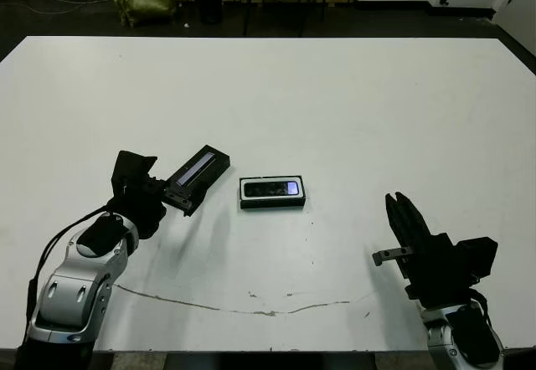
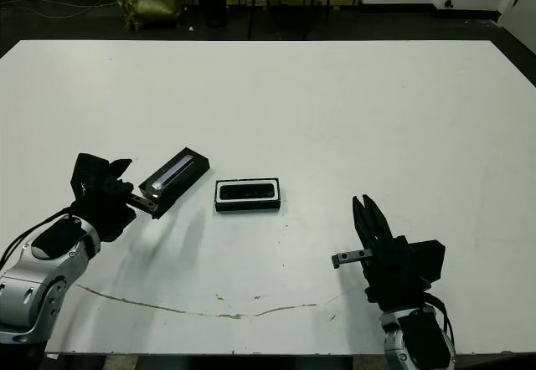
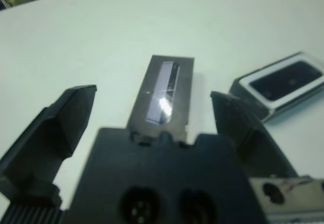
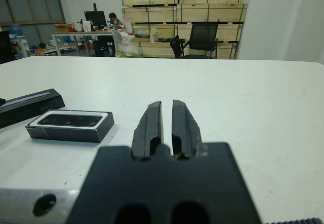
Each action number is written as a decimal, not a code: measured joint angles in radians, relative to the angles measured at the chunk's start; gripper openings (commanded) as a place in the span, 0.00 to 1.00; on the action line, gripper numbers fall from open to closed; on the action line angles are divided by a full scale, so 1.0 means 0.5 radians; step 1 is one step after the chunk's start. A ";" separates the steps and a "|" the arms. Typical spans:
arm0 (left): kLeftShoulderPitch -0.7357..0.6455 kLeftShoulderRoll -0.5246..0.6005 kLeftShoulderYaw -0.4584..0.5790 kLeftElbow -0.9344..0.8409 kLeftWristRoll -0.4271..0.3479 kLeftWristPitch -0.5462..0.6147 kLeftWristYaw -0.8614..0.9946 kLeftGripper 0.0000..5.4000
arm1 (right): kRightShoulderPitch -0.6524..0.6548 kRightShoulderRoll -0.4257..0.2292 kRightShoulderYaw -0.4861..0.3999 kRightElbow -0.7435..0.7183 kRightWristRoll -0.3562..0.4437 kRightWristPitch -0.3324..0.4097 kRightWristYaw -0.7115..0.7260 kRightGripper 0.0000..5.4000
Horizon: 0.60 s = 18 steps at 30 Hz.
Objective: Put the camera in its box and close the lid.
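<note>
Here the left gripper [image 1: 173,192] sits at the near end of the lid [image 1: 199,170], its fingers [image 3: 68,113] spread wide to either side of that end without closing on it; whether they touch it I cannot tell. The lid's long axis runs away from the gripper, slanting toward the table's far right, silver stripe up. Just beside it to the right, a small gap between, lies the box [image 1: 273,202], long axis across the table, with the camera [image 1: 273,188] already lying flat inside on the white lining. So the lid must travel a little rightward and turn to line up with the box; the left arm is much the nearer. The right gripper [image 1: 403,216] hovers well apart to the right, fingers together, holding nothing. No brand or writing can be read.
</note>
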 measured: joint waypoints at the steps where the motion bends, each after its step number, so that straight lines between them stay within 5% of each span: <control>1: -0.003 0.004 -0.008 0.007 0.023 -0.017 0.000 1.00 | 0.000 0.000 0.000 0.003 0.001 -0.001 0.001 0.00; 12: -0.074 0.009 -0.052 0.112 0.180 -0.021 0.008 1.00 | 0.003 0.000 0.004 -0.011 0.000 0.033 -0.018 0.00; 18: -0.106 -0.046 0.006 0.161 0.089 0.071 0.003 1.00 | 0.005 0.000 0.009 -0.024 0.004 0.056 -0.019 0.00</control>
